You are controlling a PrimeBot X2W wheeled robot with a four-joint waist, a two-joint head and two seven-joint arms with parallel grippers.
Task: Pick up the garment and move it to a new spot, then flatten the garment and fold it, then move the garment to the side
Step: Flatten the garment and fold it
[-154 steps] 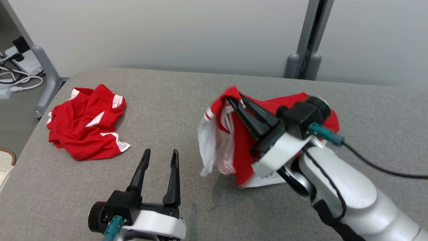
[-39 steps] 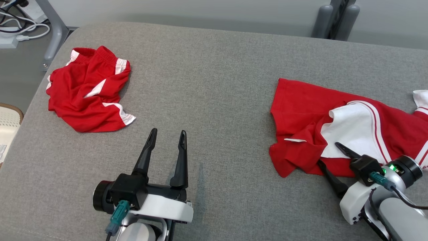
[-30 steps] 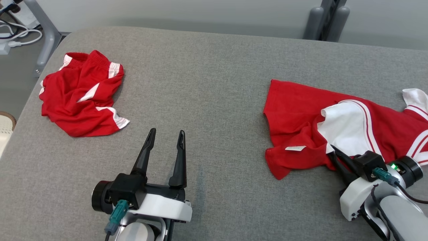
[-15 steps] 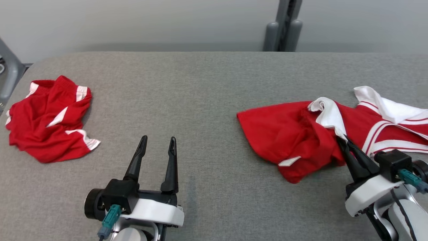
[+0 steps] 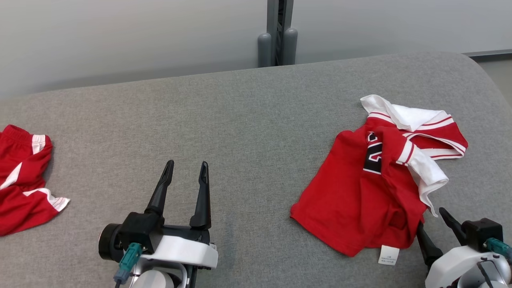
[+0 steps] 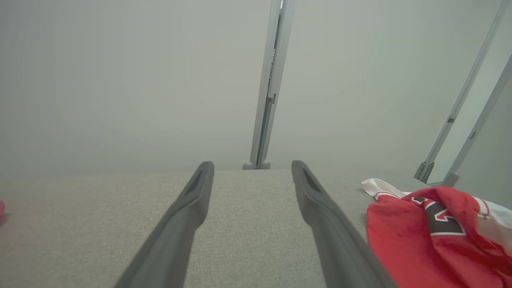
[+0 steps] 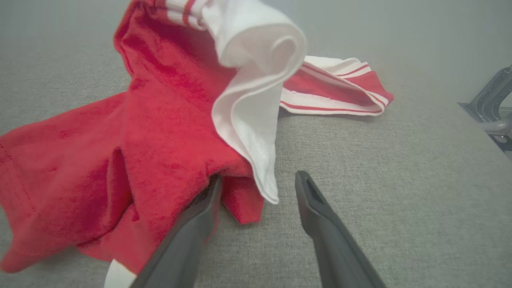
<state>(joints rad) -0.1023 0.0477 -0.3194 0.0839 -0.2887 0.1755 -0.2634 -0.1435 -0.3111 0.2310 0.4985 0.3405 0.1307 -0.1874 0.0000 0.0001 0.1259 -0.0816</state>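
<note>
Head view: a red garment (image 5: pixel 352 192), a short-sleeved jersey of thin, matte knit cloth, lies crumpled on the right part of the grey, coarse-woven table (image 5: pixel 248 120), near its right end. Its long axis runs on a diagonal. The red hem points to the near edge and leftward, and the white, red-striped sleeves point to the far right corner. One white sleeve is folded back over the red body in a soft roll. A black printed patch (image 5: pixel 372 154) shows on the chest, partly hidden by a fold. A small white label (image 5: pixel 389 255) sticks out at the near hem.

The right gripper (image 5: pixel 429 218) sits at the garment's near right edge with its fingers spread and gripping nothing; in the right wrist view one fingertip lies against a red fold. The left gripper (image 5: pixel 187 163) is spread wide and empty over bare table, well apart from the garment. Red shorts (image 5: pixel 20 188) with white stripes lie bunched at the left end.
</note>
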